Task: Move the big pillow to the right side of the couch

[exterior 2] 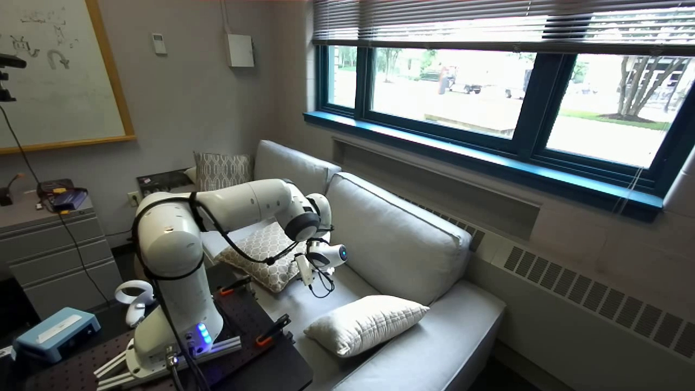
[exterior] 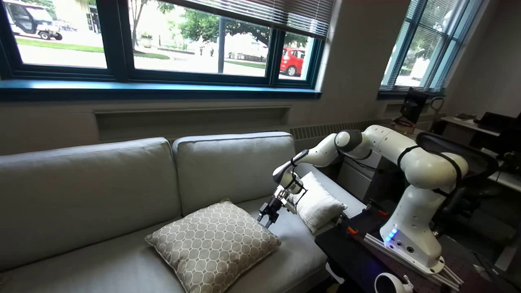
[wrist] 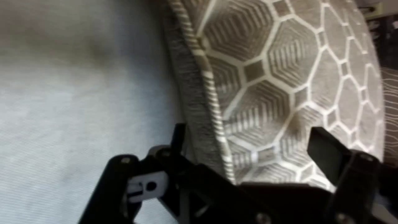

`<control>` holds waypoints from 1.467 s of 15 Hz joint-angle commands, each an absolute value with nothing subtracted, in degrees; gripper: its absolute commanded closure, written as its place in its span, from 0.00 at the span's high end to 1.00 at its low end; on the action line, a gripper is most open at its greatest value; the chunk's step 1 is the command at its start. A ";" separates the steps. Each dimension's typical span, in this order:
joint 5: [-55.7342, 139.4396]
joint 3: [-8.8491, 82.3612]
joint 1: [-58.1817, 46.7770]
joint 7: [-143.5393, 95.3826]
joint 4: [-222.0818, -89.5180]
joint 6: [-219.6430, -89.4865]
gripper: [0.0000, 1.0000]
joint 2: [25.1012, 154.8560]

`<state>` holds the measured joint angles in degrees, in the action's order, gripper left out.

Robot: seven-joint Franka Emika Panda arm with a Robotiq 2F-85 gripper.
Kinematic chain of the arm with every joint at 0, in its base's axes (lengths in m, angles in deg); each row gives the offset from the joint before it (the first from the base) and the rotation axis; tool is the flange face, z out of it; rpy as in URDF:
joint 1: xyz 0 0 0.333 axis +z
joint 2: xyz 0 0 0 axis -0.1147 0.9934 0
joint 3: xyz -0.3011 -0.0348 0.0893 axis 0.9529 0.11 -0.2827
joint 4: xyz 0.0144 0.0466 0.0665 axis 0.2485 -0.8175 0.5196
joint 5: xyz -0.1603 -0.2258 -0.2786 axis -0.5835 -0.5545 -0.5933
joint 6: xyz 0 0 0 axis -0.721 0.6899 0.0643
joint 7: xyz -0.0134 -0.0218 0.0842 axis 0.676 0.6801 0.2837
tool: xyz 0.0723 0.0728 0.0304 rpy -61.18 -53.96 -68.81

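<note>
Spread wide, my one pincer [wrist: 248,137] shows the piped edge of the big pillow [wrist: 286,62] between its two tips in the wrist view; whether either tip touches, I cannot tell. That pillow, one of three, lies on the seat of the couch [exterior: 93,260] before its two back cushions [exterior: 238,167], apart from the single white pillow [exterior 2: 366,325] tilted beside the armrest [exterior 2: 440,336]. One grey patterned pillow [exterior 2: 222,171] stands at the couch's far end in an exterior view. Two clamps [exterior 2: 273,330] sit at the edge of the table [exterior 2: 276,370].
</note>
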<state>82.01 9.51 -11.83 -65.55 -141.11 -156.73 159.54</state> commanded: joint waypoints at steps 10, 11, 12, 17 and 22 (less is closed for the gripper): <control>107.13 28.47 5.08 -75.12 -139.09 -137.20 1.00 158.49; 101.84 25.22 2.77 -73.16 -139.72 -139.42 1.00 158.50; 100.59 25.23 3.61 -71.99 -139.32 -139.38 1.00 158.51; 101.06 27.92 8.47 -70.27 -136.38 -135.50 1.00 158.35; 92.56 23.33 6.09 -67.37 -136.80 -136.18 0.68 158.02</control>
